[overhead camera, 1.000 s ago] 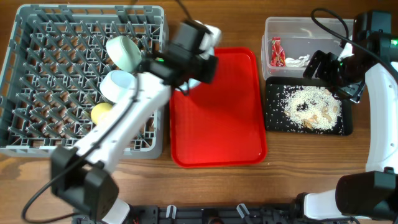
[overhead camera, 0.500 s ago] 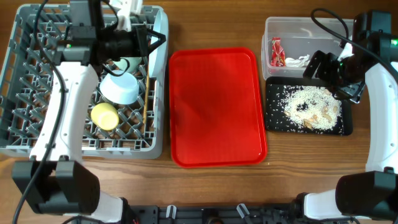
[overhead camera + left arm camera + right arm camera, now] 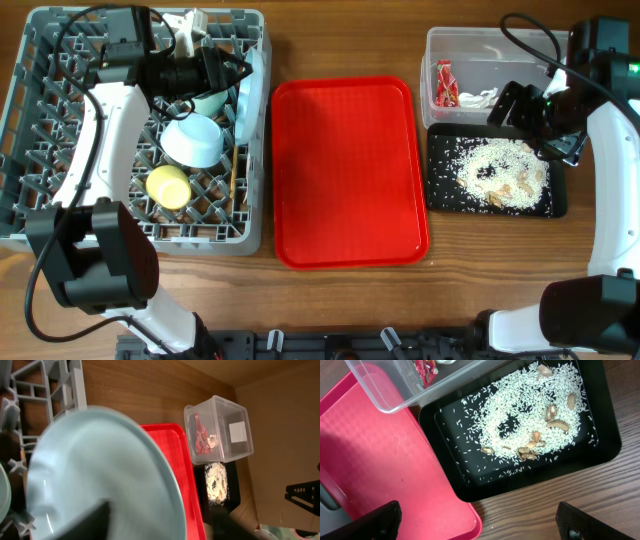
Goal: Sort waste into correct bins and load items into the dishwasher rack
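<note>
The left fingers (image 3: 85, 522) are opening around a pale blue-green round saucer (image 3: 248, 95); in the wrist view one dark finger lies across its face. The saucer stands on edge inside the large square grey plastic rack (image 3: 60, 232), close against the rack's right wall. Just left of the saucer in the rack lie a pale bowl (image 3: 192, 140), a small yellow cup (image 3: 168, 186) and a thin wooden chopstick (image 3: 234, 172). The rack fills the left end of the wooden bench (image 3: 300, 40).

The right fingers (image 3: 375, 522) are spread wide with nothing between them and hang over the shallow black rectangular tray (image 3: 437, 195) by the right edge of the bench. The whitish rice with brown bits (image 3: 530, 420) is heaped in this tray. Behind the black tray, in the far right corner, the clear plastic rectangular tub (image 3: 480, 45) holds the crumpled red-and-white wrapper (image 3: 444, 84) and a white tissue scrap (image 3: 478, 98). A red serving tray (image 3: 345, 170) lies mid-bench between the rack and the black tray.
</note>
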Controlling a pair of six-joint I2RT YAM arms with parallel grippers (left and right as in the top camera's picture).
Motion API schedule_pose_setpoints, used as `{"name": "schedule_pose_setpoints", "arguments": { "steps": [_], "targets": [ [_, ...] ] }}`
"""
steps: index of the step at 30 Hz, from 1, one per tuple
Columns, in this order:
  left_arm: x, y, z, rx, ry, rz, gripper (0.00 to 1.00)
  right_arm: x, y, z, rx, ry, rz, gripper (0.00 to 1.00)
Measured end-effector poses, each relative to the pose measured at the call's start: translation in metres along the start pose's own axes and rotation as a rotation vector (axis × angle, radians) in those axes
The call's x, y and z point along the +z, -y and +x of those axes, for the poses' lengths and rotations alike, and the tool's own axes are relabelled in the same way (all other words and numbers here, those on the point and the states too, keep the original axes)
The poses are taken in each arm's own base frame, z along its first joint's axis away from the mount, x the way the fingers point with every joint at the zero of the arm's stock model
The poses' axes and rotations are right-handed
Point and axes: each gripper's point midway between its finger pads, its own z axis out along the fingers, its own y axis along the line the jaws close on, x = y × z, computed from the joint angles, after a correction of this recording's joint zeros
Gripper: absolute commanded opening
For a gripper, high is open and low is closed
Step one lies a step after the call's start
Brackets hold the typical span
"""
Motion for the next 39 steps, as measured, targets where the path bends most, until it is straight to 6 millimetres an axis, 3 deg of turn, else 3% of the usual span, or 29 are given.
{"name": "schedule_pose_setpoints", "arguments": {
  "steps": [5, 9, 14, 16, 19, 25, 32, 35, 39],
  "targets": [
    [-0.002, -0.006, -0.002, 0.003, 0.012, -0.044, 1.0, 0.0, -0.004, 0.001, -0.014, -0.005, -0.024, 1.0],
    [-0.023, -0.015, -0.012, 0.007, 0.081, -0.207, 1.0, -0.003, -0.032, -0.004, -0.11, 0.012, -0.171, 1.0],
    [-0.063, -0.025, -0.01, -0.07, 0.165, -0.482, 1.0, -0.016, -0.103, -0.041, -0.316, 0.242, -0.339, 1.0],
    [-0.066, -0.035, 0.003, -0.099, 0.136, -0.6, 1.0, -0.024, -0.133, -0.046, -0.407, 0.322, -0.387, 1.0],
    [-0.068, -0.042, 0.029, -0.13, 0.056, -0.706, 1.0, -0.026, -0.153, -0.038, -0.475, 0.338, -0.402, 1.0],
    [-0.088, -0.055, 0.083, -0.259, -0.12, -0.84, 1.0, -0.008, -0.117, -0.016, -0.415, 0.203, -0.26, 1.0],
    [-0.086, -0.069, 0.112, -0.273, -0.139, -0.864, 1.0, 0.004, -0.099, -0.004, -0.406, 0.229, -0.224, 1.0],
    [-0.093, -0.066, 0.122, -0.23, -0.059, -0.84, 1.0, -0.005, -0.087, 0.015, -0.424, 0.327, -0.252, 1.0],
    [-0.108, -0.036, 0.129, -0.026, 0.167, -0.698, 1.0, -0.04, -0.066, 0.051, -0.44, 0.518, -0.314, 1.0]
  ]
}}
